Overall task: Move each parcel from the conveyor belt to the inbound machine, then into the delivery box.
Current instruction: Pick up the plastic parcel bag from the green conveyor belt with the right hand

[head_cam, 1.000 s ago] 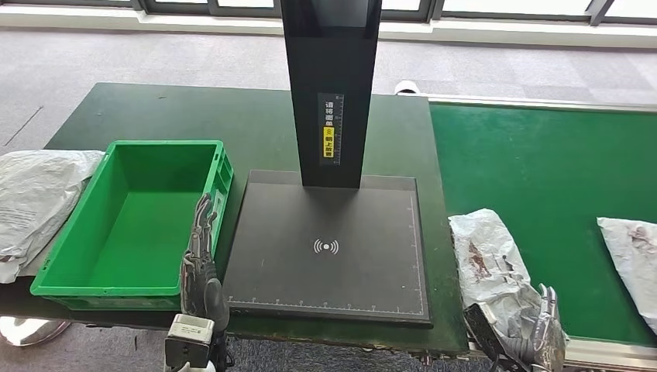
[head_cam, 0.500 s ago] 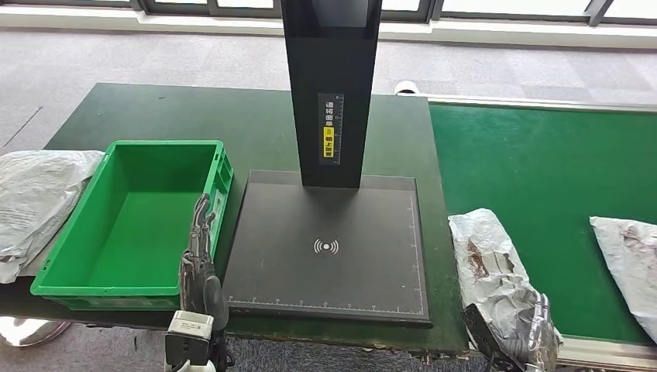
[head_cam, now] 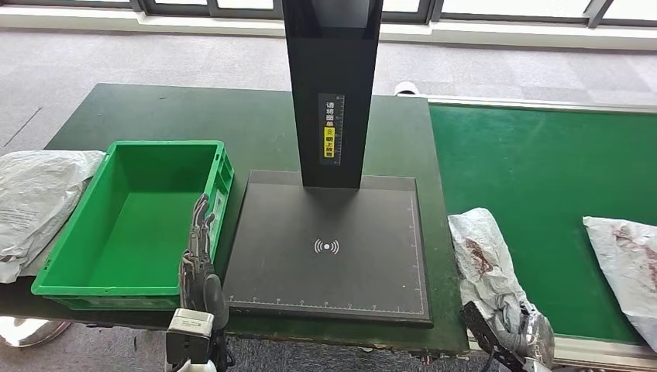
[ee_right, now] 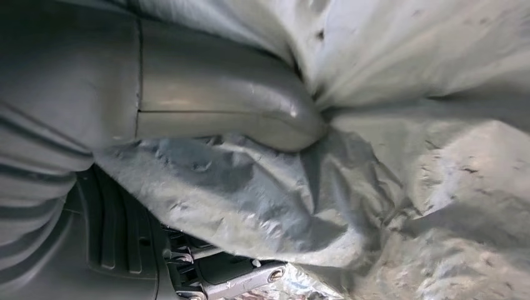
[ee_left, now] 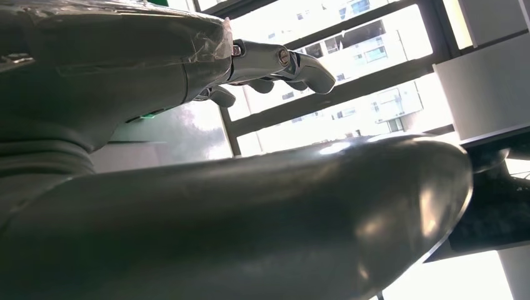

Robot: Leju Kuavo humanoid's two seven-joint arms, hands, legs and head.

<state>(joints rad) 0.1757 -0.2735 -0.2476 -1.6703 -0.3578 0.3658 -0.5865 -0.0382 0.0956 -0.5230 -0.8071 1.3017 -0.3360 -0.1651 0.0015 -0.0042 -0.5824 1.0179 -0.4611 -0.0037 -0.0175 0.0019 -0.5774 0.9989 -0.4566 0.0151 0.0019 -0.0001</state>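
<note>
Gripping parcel [head_cam: 488, 267], right robot hand [head_cam: 525, 335]; wrist cam: thumb [ee_right: 231, 115] dug in; left robot hand [head_cam: 198, 256] spread.

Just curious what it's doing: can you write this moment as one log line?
stage: pick from conveyor belt | right hand: gripping grey parcel | left hand: idle, holding nothing | green box: empty

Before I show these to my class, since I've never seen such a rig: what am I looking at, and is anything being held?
It's a humanoid robot sorting parcels. The wide picture is from its head; the close ones are from cameras at its wrists. On the dark table stand a green box and a black scanner plate with a tall post. The green conveyor belt carries two grey parcels. The right hand grips the nearer parcel; the right wrist view shows its thumb pressed into the plastic. The left hand holds nothing.
</note>
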